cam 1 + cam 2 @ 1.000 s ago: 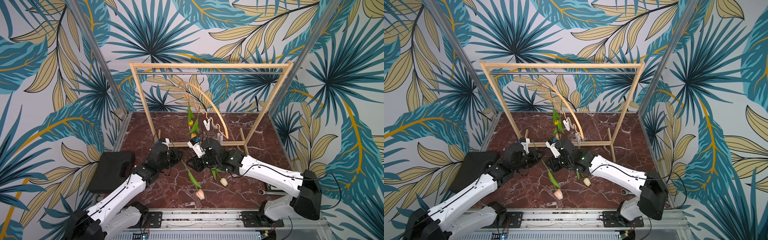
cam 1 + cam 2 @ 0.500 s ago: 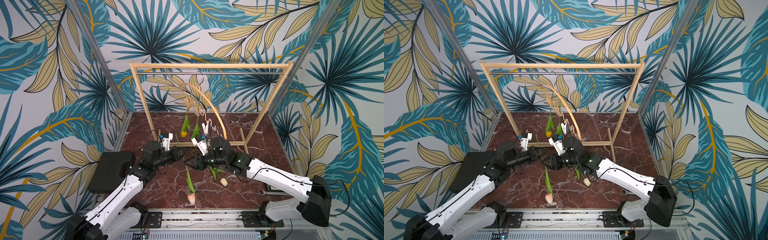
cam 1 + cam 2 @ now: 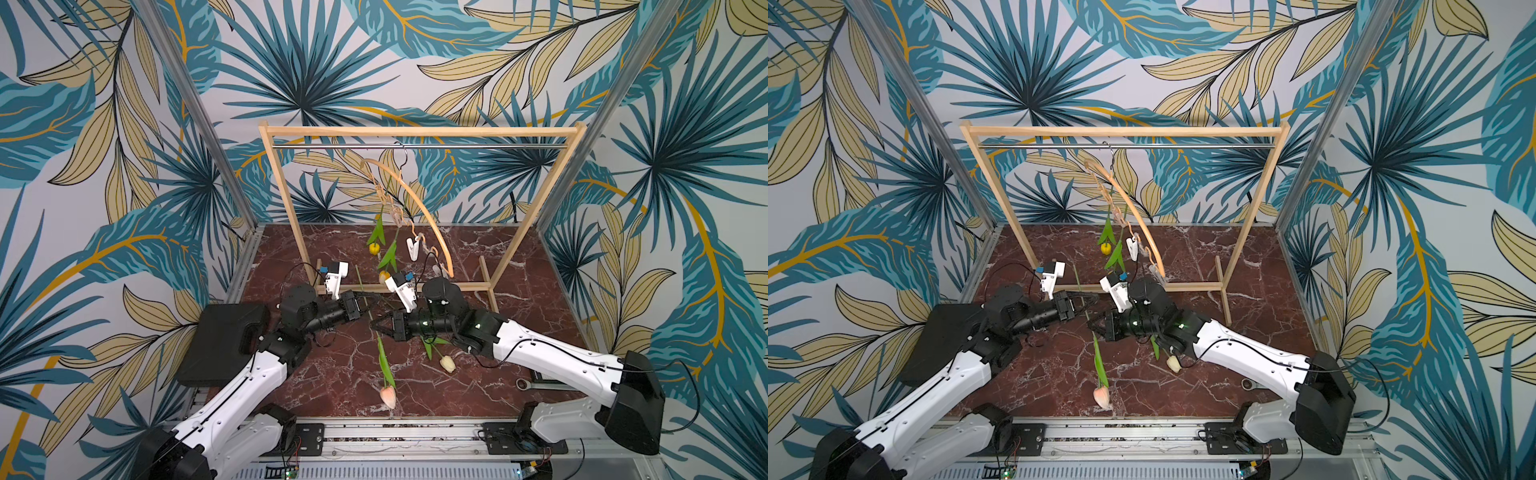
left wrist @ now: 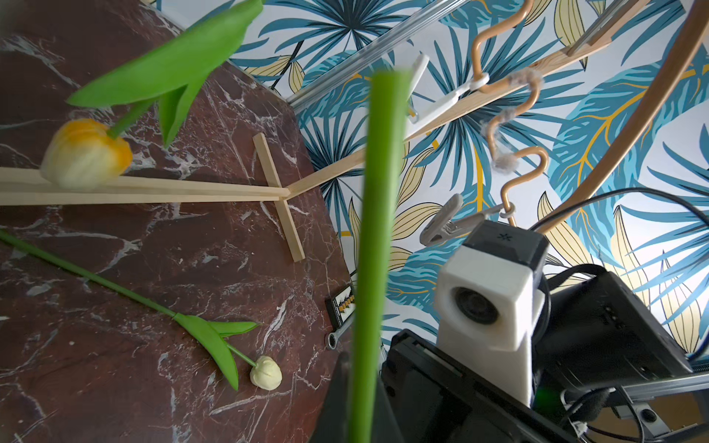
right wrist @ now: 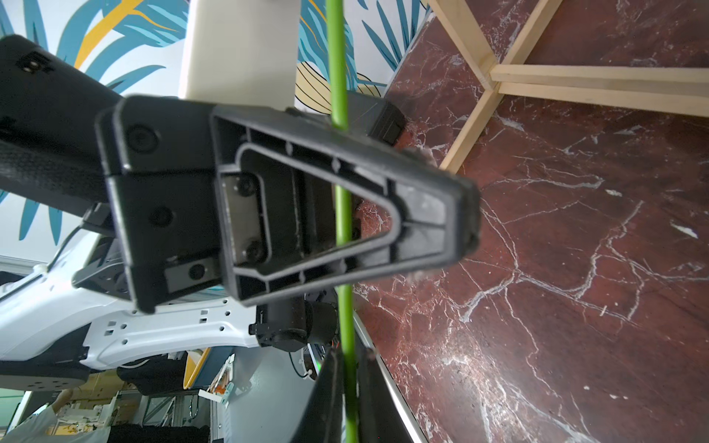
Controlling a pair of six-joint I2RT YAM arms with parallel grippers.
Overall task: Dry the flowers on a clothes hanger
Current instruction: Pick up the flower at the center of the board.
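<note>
Two claws now share one stem. The left claw [image 3: 366,301] is clenched on the pink tulip [image 3: 388,397], which hangs head down, clear of the counter [image 3: 519,291]. The right claw [image 3: 375,323] is closing on the same stem just below. That likely steadies the cut end for feeding into a free white clip [image 3: 412,250].

No container is in use; the clothes hanger [image 4: 648,115] does the holding. The yellow tulip [image 3: 374,248] and orange-yellow tulip [image 3: 384,275] already hang from it, while the cream-white tulip [image 3: 448,363] lies on the counter.
</note>
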